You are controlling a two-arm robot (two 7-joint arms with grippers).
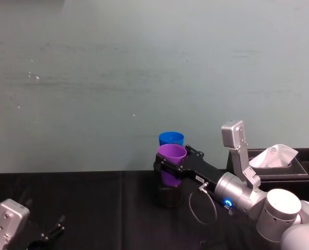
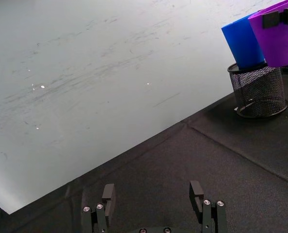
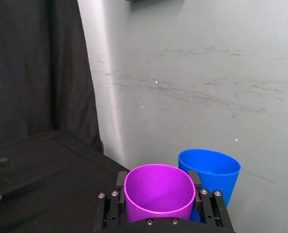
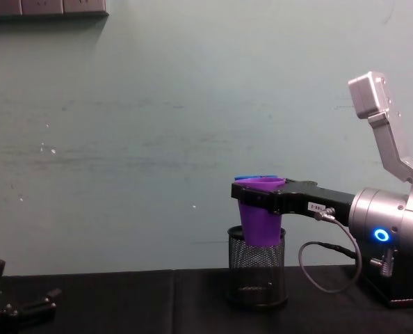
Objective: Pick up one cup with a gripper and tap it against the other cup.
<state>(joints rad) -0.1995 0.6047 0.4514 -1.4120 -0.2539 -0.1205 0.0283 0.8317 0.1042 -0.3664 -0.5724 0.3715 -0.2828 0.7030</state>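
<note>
Right gripper (image 1: 174, 159) clamps purple cup (image 3: 158, 194) beside blue cup (image 3: 212, 167) standing on mesh holder (image 4: 256, 278); a hard tap could tip the holder. Left gripper (image 2: 152, 188) idle, jaws spread, desk's near-left corner.

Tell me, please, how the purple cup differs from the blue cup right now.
The purple cup is clamped in the right gripper; the blue cup has no gripper on it. The purple cup is in front; the blue cup stands just behind it, toward the wall. Both are upright, smooth, tapered tumblers of similar size.
</note>
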